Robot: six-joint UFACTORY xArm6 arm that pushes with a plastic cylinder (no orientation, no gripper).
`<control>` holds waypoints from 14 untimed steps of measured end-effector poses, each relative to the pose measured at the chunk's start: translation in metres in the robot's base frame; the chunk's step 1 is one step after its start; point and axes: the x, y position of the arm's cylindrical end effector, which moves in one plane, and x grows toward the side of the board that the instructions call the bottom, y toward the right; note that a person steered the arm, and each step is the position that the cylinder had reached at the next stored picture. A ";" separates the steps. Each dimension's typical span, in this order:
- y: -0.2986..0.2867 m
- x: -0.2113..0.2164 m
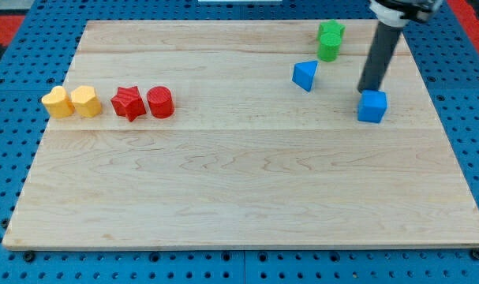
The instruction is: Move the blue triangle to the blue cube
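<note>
The blue triangle (304, 76) lies near the view's top right on the wooden board (239, 181). The blue cube (372, 106) sits to its right and a little lower. My tip (368, 91) is at the end of the dark rod, right at the cube's upper edge, touching or almost touching it. The tip stands to the right of the triangle, well apart from it.
Two green blocks (330, 41) sit stacked close together above the triangle at the view's top. At the view's left stand two yellow blocks (72, 102), a red star (129, 102) and a red cylinder (159, 102) in a row. Blue pegboard surrounds the board.
</note>
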 end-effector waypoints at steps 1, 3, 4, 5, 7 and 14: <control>-0.005 -0.016; -0.050 -0.070; -0.111 -0.070; -0.144 -0.070; -0.149 -0.029; -0.095 0.058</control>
